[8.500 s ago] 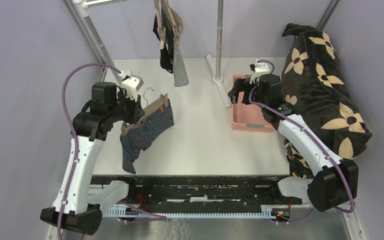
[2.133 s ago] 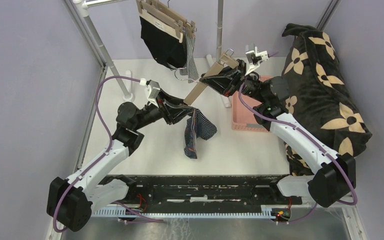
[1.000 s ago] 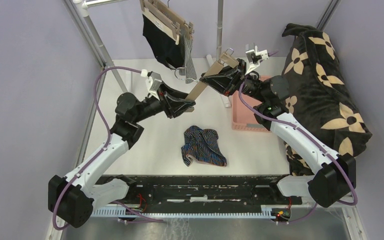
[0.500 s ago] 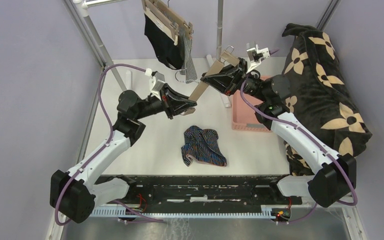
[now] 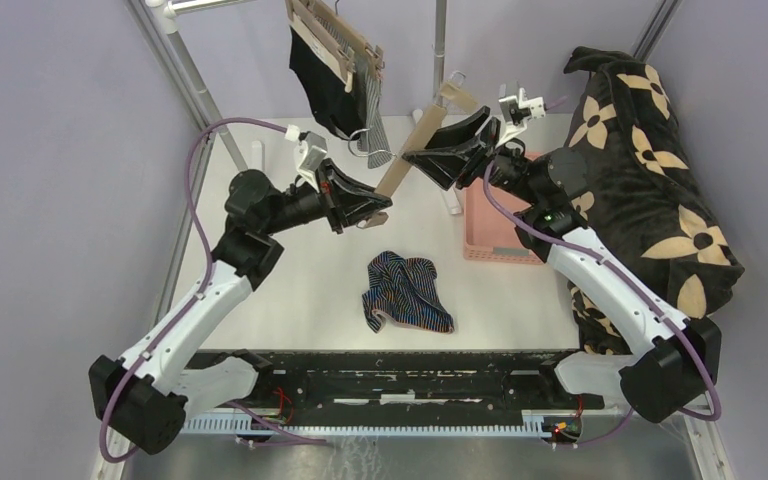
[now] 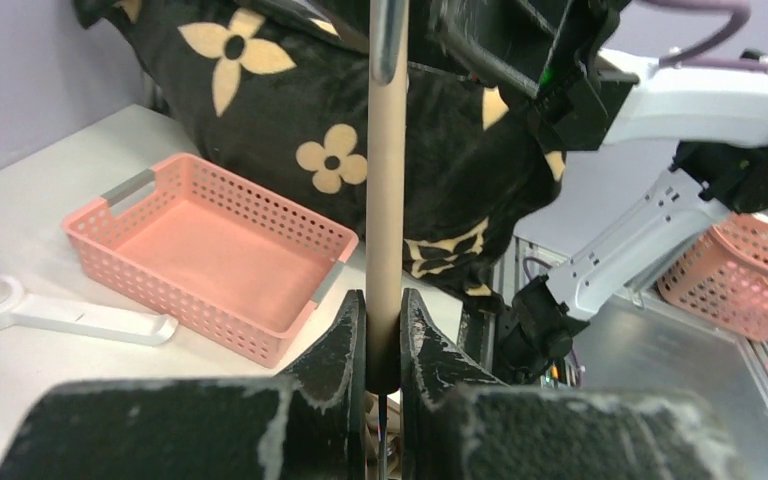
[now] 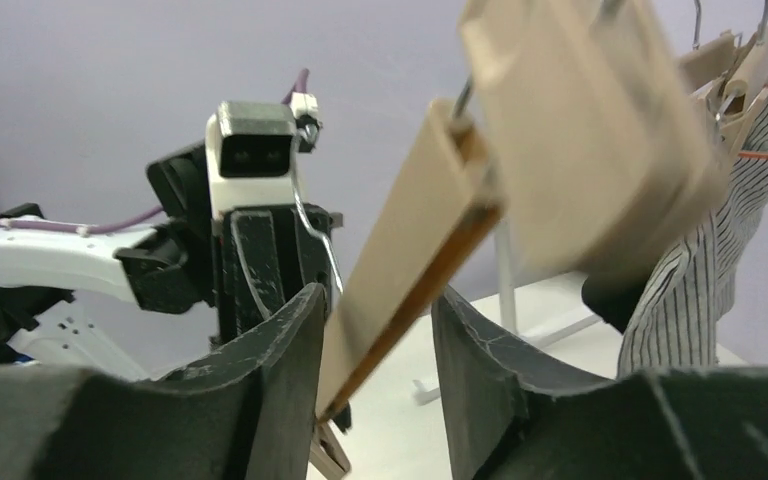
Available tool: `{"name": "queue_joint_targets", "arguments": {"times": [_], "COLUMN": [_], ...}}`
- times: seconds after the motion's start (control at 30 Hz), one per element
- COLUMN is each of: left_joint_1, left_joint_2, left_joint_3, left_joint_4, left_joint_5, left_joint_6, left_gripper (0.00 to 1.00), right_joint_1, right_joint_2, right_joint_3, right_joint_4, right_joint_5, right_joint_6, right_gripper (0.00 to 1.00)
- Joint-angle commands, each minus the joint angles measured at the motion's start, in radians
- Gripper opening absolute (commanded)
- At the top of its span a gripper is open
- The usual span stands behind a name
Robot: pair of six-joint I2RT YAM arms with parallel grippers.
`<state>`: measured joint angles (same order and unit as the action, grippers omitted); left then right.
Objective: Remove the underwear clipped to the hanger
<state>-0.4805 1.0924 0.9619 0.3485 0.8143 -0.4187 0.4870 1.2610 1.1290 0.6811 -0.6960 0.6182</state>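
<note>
- The left gripper (image 5: 378,205) is clamped shut on the lower end of a bare tan wooden hanger (image 5: 397,176), with the bar pinched between its fingers (image 6: 345,340)
- Above and behind that gripper, a plain black cloth pair (image 5: 322,80) and a grey-and-white fine-striped pair (image 5: 365,90) of underwear hang clipped to two more wooden hangers (image 5: 320,28)
- Below the left gripper and slightly to its right, the dark navy pair with thin multicoloured stripes (image 5: 407,292) lies crumpled on the white table (image 5: 290,300)
- Two seconds ago this pair dangled from the left gripper, so the first of the three pairs now looks removed
- The right gripper (image 5: 425,160) sits around the hanger's upper part with its fingers spread, a gap showing on each side of the bar
- Half a second ago it gripped the bar, so it appears to be letting go and leaving the hanger to the left gripper
- A pink plastic basket (image 5: 490,225) sits on the table below the right gripper
</note>
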Motion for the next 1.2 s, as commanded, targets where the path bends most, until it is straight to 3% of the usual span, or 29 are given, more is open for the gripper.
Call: {"name": "queue_joint_targets", "arguments": {"times": [0.0,0.07,0.17,0.27,0.43,0.63,0.8,0.93,1.07,1.17], "left_joint_1": [0.006,0.005,0.006,0.006,0.005,0.005,0.005,0.006,0.007,0.041], "left_joint_2": [-0.093,-0.122,-0.17,-0.216,-0.242,-0.238,-0.171,-0.077,-0.02,0.033], "left_joint_3": [0.085,0.117,0.178,0.256,0.442,0.586,0.682,0.72,0.689,0.68], "left_joint_4": [-0.136,-0.244,-0.444,-0.637,-0.972,-1.232,-1.394,-1.517,-1.48,-1.418], "left_joint_5": [-0.146,-0.192,-0.332,-0.555,-0.913,-1.182,-1.233,-1.287,-1.347,-1.262], "left_joint_6": [0.041,0.07,0.123,0.153,0.152,0.09,0.021,-0.001,0.034,0.075], "left_gripper": [0.03,0.03,0.03,0.03,0.03,0.03,0.03,0.03,0.03,0.03], "right_joint_1": [0.012,0.013,0.011,0.012,0.018,0.079,0.181,0.256,0.295,0.323], "right_joint_2": [-0.033,-0.032,-0.036,-0.04,-0.027,-0.025,0.014,0.067,0.155,0.239], "right_joint_3": [0.0,-0.001,-0.006,0.014,0.075,0.035,0.004,-0.033,-0.038,-0.016], "right_joint_4": [-0.021,-0.03,-0.055,-0.169,-0.525,-0.814,-0.985,-1.029,-1.044,-1.079], "right_joint_5": [0.037,0.053,0.071,0.087,0.139,0.332,0.52,0.579,0.586,0.605], "right_joint_6": [-0.084,-0.084,-0.104,-0.171,-0.34,-0.513,-0.597,-0.621,-0.618,-0.625], "right_gripper": [0.58,0.73,0.78,0.78,0.76,0.7,0.7,0.72,0.72,0.73]}}
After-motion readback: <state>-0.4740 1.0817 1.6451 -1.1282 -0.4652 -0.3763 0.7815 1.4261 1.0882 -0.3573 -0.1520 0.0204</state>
